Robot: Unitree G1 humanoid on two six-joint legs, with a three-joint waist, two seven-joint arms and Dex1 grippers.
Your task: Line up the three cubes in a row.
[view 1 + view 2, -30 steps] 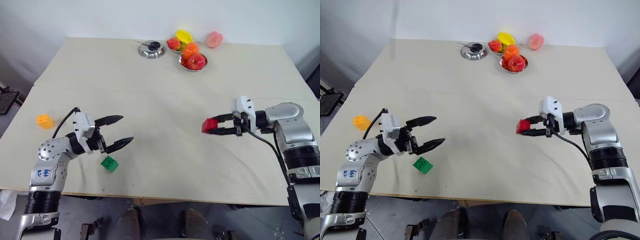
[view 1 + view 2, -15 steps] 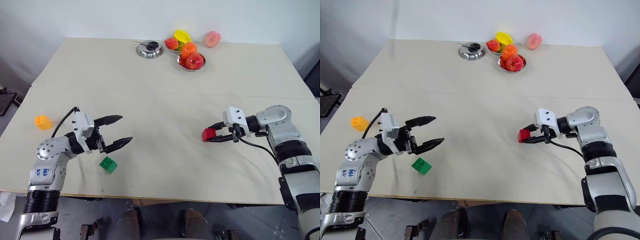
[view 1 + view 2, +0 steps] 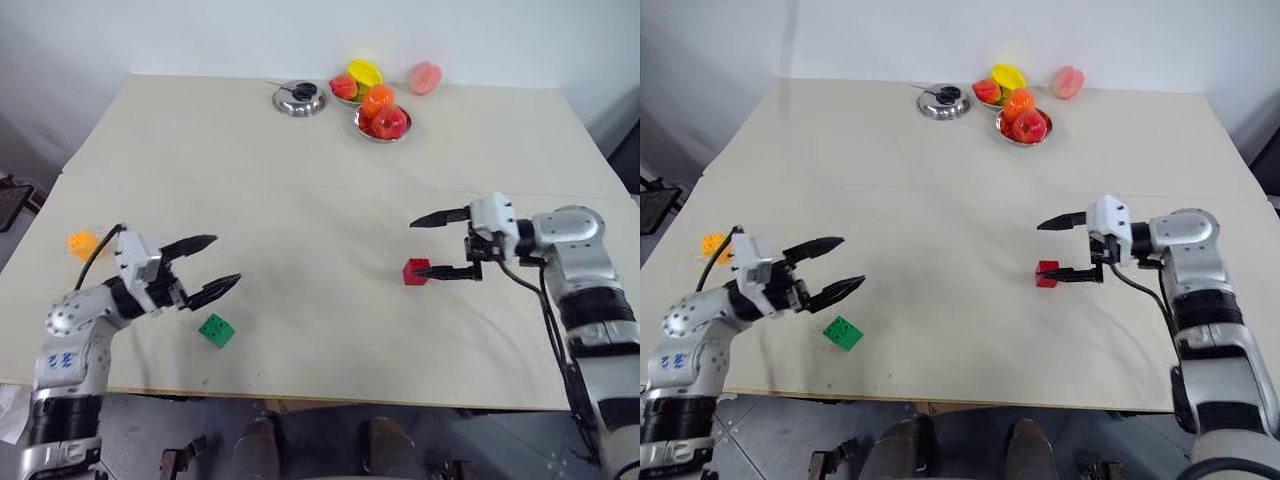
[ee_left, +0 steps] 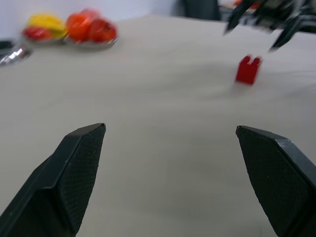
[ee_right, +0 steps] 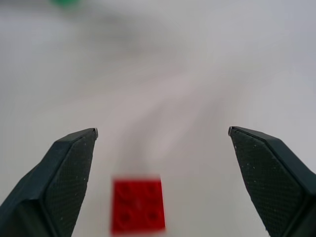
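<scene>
A red cube (image 3: 416, 271) rests on the table right of centre, free of any grip. My right gripper (image 3: 416, 249) hangs just above it, open wide; its near fingertip is close beside the cube. In the right wrist view the red cube (image 5: 138, 212) lies low between the two spread fingers. The green cube (image 3: 217, 329) sits near the front edge at the left, just in front of my left gripper (image 3: 226, 259), which is open and empty. At the far left lies the orange-yellow cube (image 3: 80, 242), partly behind the left arm's cable.
Two steel bowls of fruit (image 3: 382, 122) and a small steel dish (image 3: 300, 98) stand at the table's far middle, with a peach (image 3: 426, 77) beside them. The table's front edge (image 3: 330, 400) runs close in front of the green cube.
My right gripper has opened and let go of the red cube, which now sits on the table. The left arm has drawn back to the left, still open.
</scene>
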